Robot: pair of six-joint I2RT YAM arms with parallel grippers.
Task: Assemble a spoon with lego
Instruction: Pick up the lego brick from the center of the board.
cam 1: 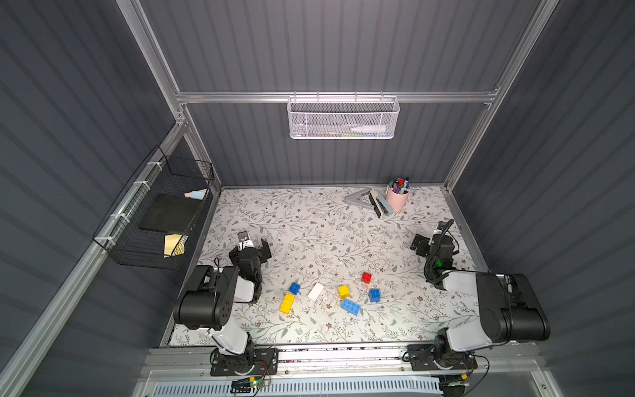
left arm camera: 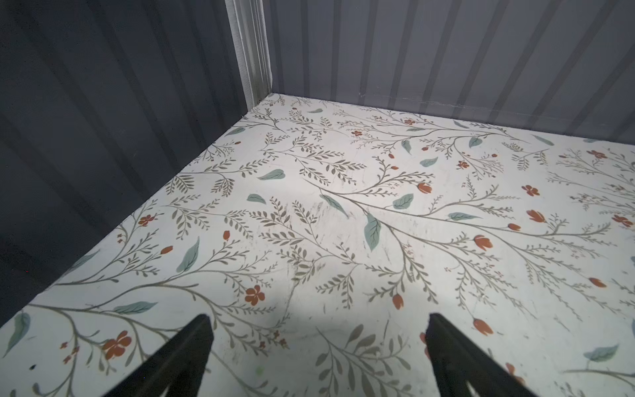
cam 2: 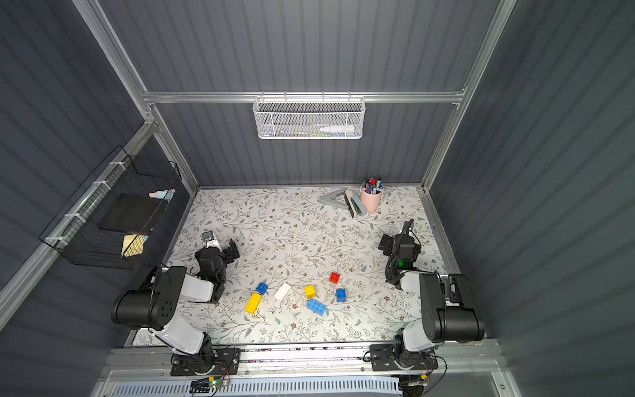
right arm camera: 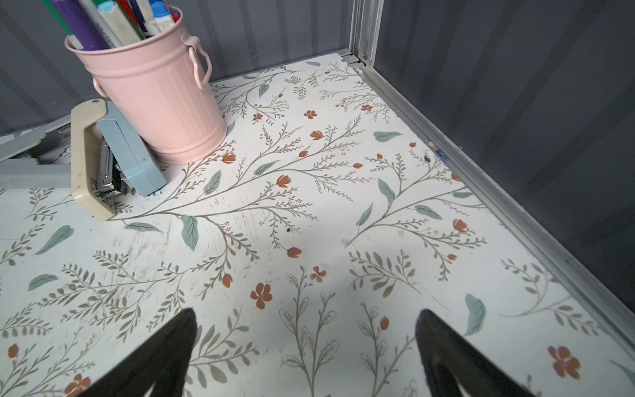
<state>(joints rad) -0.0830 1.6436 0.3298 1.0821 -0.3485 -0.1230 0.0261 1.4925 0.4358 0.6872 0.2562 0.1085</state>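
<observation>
Several loose lego bricks lie apart on the flowered table, near its front middle, in both top views: a small blue (cam 1: 294,288), a yellow oblong (cam 1: 287,303), a white oblong (cam 1: 315,291), a yellow square (cam 1: 343,291), a red (cam 1: 366,277), a blue square (cam 1: 374,295) and a blue oblong (cam 1: 350,307). No spoon is in view. My left gripper (cam 1: 254,247) (left arm camera: 318,326) hovers open and empty behind and left of the bricks. My right gripper (cam 1: 421,244) (right arm camera: 305,319) is open and empty at the right, far from them. Neither wrist view shows a brick.
A pink cup of pens (cam 1: 397,198) (right arm camera: 154,103), a stapler (cam 1: 380,206) (right arm camera: 103,165) and a grey triangle (cam 1: 359,199) stand at the back right. A white mesh basket (cam 1: 343,118) hangs on the back wall, a black wire basket (cam 1: 154,213) on the left wall.
</observation>
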